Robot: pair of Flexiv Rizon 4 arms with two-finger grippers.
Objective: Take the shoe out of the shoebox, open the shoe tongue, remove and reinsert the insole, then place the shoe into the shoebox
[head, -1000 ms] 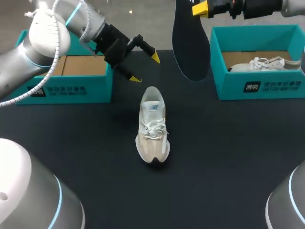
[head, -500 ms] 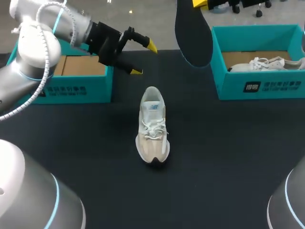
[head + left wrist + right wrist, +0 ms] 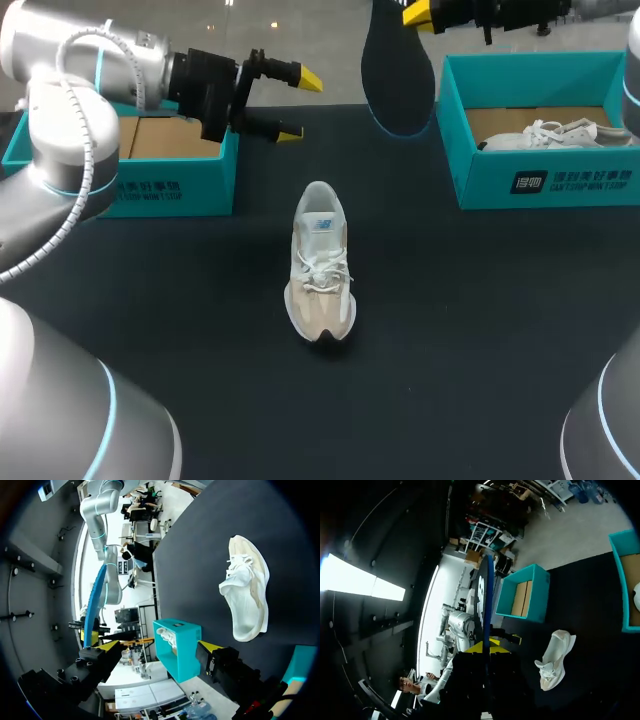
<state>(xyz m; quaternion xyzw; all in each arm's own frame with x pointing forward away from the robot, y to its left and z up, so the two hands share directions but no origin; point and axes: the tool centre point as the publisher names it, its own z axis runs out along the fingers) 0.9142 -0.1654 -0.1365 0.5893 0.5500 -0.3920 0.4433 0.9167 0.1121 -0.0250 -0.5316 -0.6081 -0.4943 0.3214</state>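
A cream lace-up sneaker (image 3: 320,262) lies on the matte black tabletop (image 3: 480,320); the left gripper (image 3: 299,106) hangs spread, the right gripper (image 3: 416,14) pinches a dark flat insole (image 3: 398,75).

On our black table (image 3: 480,330) a cream shoe (image 3: 320,265) is lying in the middle; the left shoebox (image 3: 170,190) and the right shoebox (image 3: 545,182) are standing farther back

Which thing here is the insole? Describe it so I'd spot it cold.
On the table, find the teal shoebox at the far right. Just left of it, the right gripper holds the insole hanging above the table. It is the only flat, dark, sole-shaped piece; the shoe nearby is pale and laced.
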